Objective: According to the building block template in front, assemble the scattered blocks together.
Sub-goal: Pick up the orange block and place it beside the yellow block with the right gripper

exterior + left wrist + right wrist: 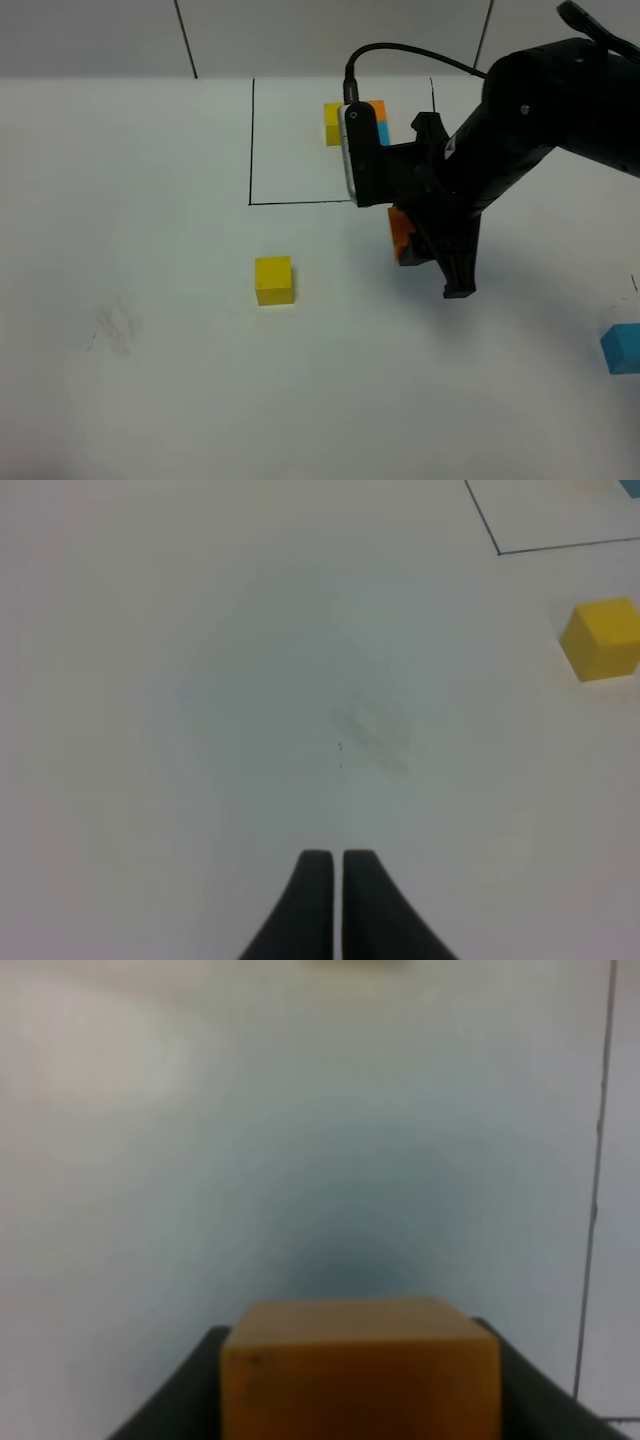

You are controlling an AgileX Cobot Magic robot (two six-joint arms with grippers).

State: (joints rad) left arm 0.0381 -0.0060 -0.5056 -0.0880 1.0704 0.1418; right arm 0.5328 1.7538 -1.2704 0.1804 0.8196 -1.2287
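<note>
Orange plain cube (360, 1355) clamped in my right gripper (360, 1410), just outside the black-framed L-shaped template of yellow, orange and blue cubes (372, 120), my left gripper (335, 865) closed together on nothing over the white table (200, 680), yellow cube (273, 280) nearby, light blue cube (621, 348) well apart.

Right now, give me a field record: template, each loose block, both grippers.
template: yellow, orange and blue cubes joined, inside the black rectangle, partly hidden by the right arm
yellow block: loose on the table, outside the rectangle
orange block: held in the right gripper
blue block: loose, far right, apart from the others
left gripper: shut, empty, over bare table
right gripper: shut on orange block
</note>
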